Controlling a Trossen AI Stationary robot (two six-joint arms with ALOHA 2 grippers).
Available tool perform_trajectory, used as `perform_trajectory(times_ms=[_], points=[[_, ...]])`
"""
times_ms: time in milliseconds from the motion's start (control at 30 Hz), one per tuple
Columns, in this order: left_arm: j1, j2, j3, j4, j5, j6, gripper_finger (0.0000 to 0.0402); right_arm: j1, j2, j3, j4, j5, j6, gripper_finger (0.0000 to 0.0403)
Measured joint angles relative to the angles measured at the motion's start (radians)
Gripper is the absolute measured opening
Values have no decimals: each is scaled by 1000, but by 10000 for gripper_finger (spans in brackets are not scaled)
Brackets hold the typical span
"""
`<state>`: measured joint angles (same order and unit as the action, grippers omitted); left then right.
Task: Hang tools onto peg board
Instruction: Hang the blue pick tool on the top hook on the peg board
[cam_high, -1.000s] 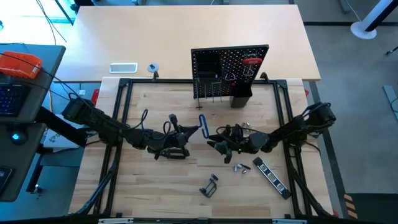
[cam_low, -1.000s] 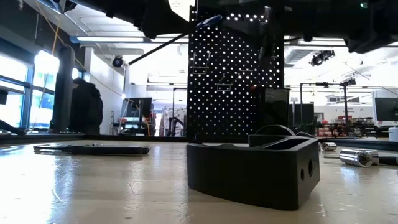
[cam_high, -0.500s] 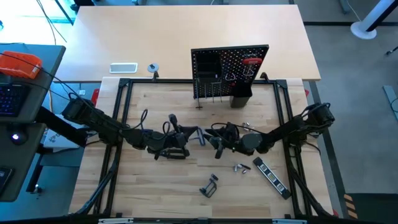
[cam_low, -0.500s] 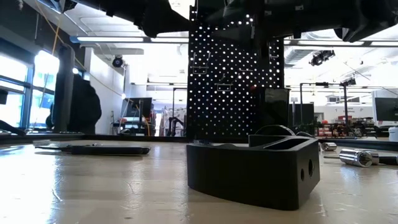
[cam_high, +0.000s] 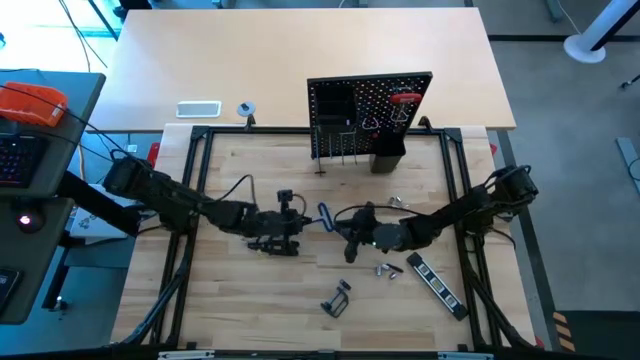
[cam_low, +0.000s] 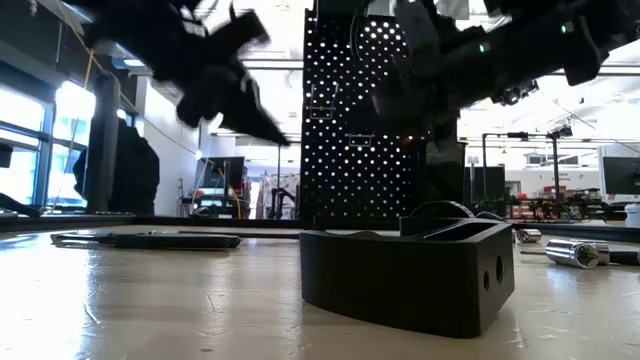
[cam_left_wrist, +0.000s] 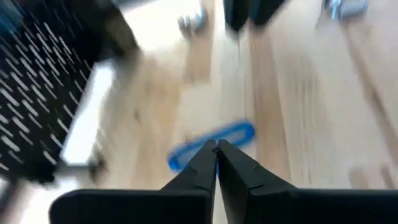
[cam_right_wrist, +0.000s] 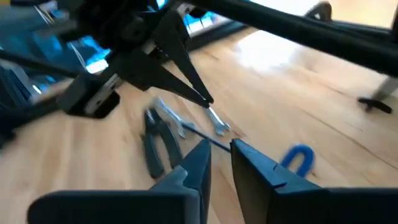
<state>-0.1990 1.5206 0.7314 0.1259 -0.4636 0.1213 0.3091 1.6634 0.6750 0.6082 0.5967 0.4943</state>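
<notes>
The peg board (cam_high: 369, 114) stands upright at the far edge of the wooden table (cam_high: 250, 300), with a red-handled tool (cam_high: 405, 98) already hanging on its front and a small black bin (cam_high: 388, 155) at its foot.

In front of the board, near the table's middle, the blue-handled hex key (cam_high: 326, 215) is seen between the two grippers. The left gripper (cam_high: 300, 223) sits just beside it on one side, its fingers (cam_left_wrist: 211, 163) pressed together with nothing between them, tips right above the blue handle (cam_left_wrist: 212, 142) in the left wrist view. The right gripper (cam_high: 348, 238) is on the other side, its fingers (cam_right_wrist: 249, 163) slightly parted and empty; the hex key's thin shaft runs between them in the right wrist view, though whether it touches cannot be told.

Black pliers (cam_right_wrist: 158, 142) and a silver wrench (cam_right_wrist: 186, 118) lie beneath the left arm. Farther from the board lie a socket (cam_high: 386, 269), the black striped bar (cam_high: 436, 280) and the black clamp (cam_high: 337, 299).
</notes>
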Motion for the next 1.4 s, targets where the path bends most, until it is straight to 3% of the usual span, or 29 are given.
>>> perform_trajectory(times_ms=[233,367,633,900,1000,1200,1400], points=[[104,112,-1,1,201,-73,70,-21,0,0,-74,-11,3,119],[142,162,-1,-14,252,-117,115,-21,0,0,-105,-11,27,151],[163,173,-1,-100,325,-155,153,-22,0,-2,-164,-1,57,159],[191,175,2,-172,375,-165,137,-28,0,-3,-154,5,56,156],[205,197,4,-178,408,-163,110,-28,0,-3,-143,5,56,156],[233,252,9,-165,490,-146,13,-28,0,-3,-113,5,43,156],[232,224,1,-151,485,-112,5,-27,0,-3,-117,4,24,156]])
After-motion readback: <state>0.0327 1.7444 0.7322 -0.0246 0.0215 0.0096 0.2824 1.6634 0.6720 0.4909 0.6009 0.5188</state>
